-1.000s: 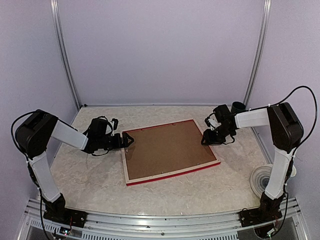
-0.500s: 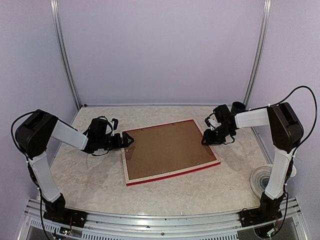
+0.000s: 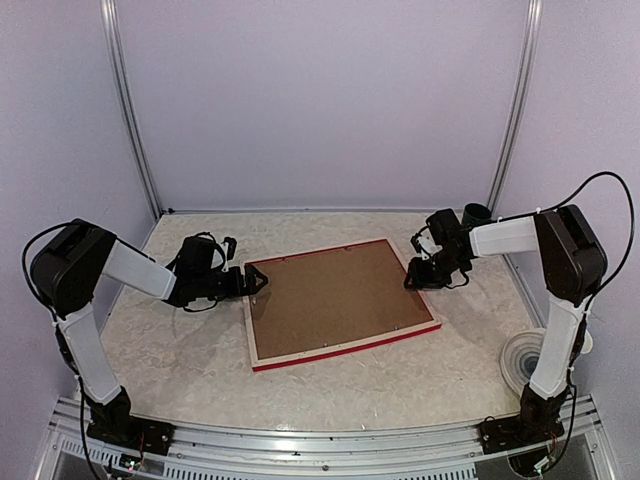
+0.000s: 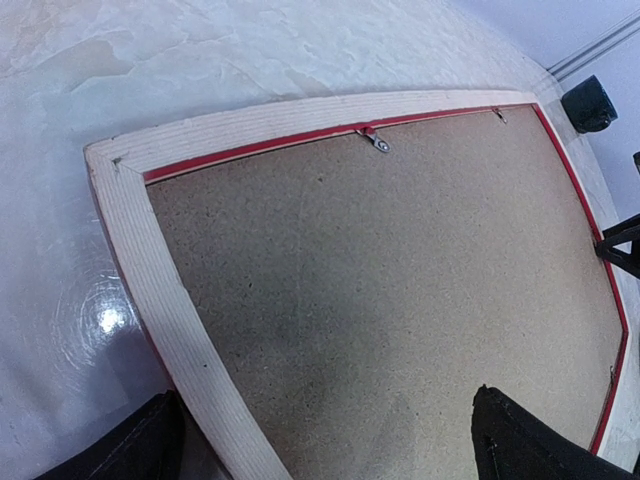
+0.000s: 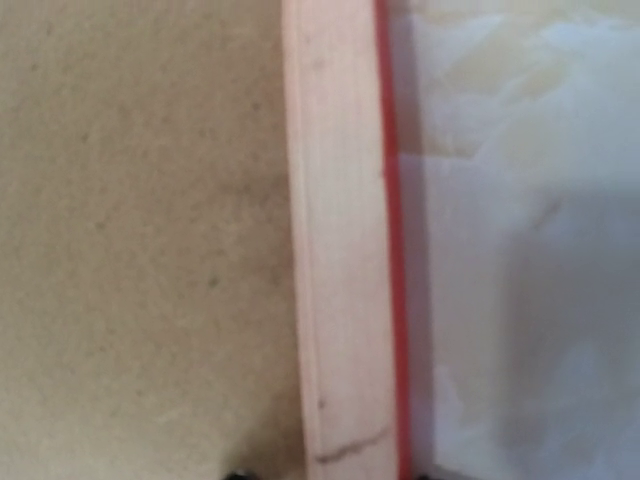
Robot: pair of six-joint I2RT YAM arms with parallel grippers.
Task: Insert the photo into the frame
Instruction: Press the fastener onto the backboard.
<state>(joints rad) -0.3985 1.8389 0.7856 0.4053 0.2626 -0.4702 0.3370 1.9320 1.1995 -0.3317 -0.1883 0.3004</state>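
Photo out of sight; frame (image 4: 155, 300) lay face down on the table (image 3: 180, 350), backing panel (image 4: 380, 280) uppermost. Left gripper (image 3: 258, 280) gaped wide at its left edge, holding nothing. Right gripper (image 3: 410, 278) sat at the right edge, grip unclear

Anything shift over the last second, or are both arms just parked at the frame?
Nothing visibly moved. The frame lies face down where it was, with the backing board up. The left end effector stays open at its left edge. The right end effector stays over the right rail, a fingertip on either side of it.
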